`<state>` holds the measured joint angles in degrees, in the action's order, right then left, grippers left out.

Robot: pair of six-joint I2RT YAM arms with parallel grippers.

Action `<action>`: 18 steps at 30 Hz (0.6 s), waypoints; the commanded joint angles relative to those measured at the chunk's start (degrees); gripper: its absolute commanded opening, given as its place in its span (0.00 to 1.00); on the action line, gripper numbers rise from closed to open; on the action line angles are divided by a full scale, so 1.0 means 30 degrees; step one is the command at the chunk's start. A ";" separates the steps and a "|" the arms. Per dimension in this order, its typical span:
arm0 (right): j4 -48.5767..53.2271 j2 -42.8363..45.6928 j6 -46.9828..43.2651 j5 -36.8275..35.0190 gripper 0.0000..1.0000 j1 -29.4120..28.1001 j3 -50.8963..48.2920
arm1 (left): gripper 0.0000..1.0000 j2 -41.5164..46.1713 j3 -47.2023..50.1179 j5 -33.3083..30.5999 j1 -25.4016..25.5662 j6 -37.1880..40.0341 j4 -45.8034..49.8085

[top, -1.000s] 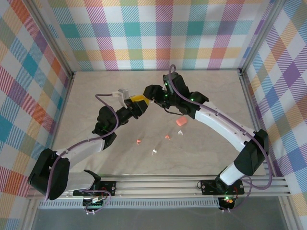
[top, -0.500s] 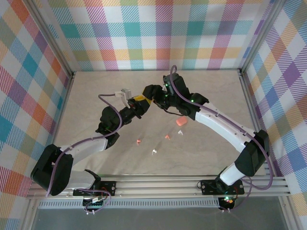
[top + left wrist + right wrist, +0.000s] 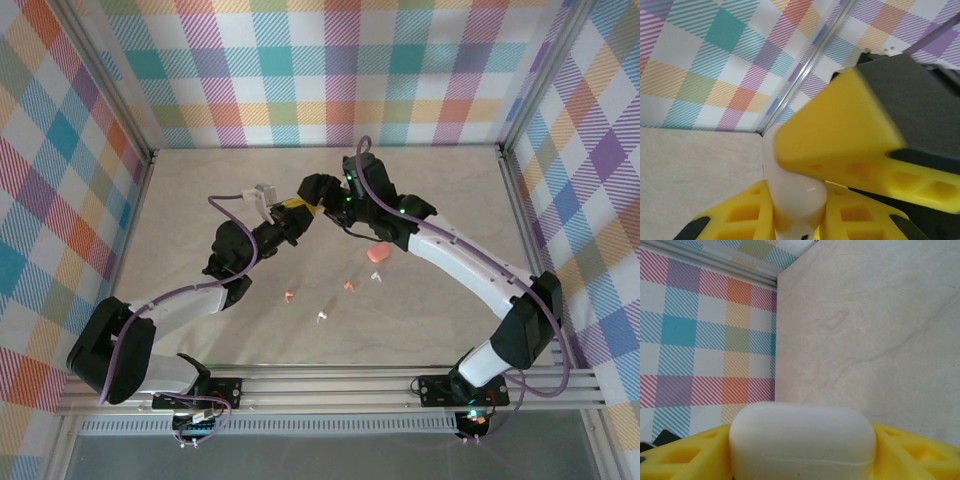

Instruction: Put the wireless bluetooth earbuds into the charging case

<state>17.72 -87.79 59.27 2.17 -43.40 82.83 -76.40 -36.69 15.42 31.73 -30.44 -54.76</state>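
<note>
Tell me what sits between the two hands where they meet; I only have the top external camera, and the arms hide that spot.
Observer: The left wrist camera shows a white, pebble-shaped plastic charging case clamped between the left hand's yellow fingers.
Operator: Is the right hand on it too?
Observer: In the right wrist camera the case lies between the right hand's yellow fingers; whether they press it I cannot tell.
Operator: Is the lid open?
Observer: No, the lid is shut; that camera shows just a thin seam low on the case.
</note>
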 commanded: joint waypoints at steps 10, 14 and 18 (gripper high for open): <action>-0.6809 0.4280 -0.0767 0.6428 0.67 0.2939 -0.4268 | 0.05 0.1867 -0.0963 0.2491 -0.2708 -0.6330 0.0258; -1.0049 0.3650 0.0269 0.8221 0.63 0.3025 -0.5028 | 0.04 0.1561 -0.1789 0.3884 -0.2841 -0.8388 -0.0741; -1.0753 0.2858 0.0763 0.8885 0.61 0.3011 -0.4772 | 0.03 0.1111 -0.2121 0.4340 -0.2841 -1.0680 -0.2808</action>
<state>-6.44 -78.74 59.18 23.83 -34.15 68.12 -72.20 -40.84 24.88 23.49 -54.74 -54.92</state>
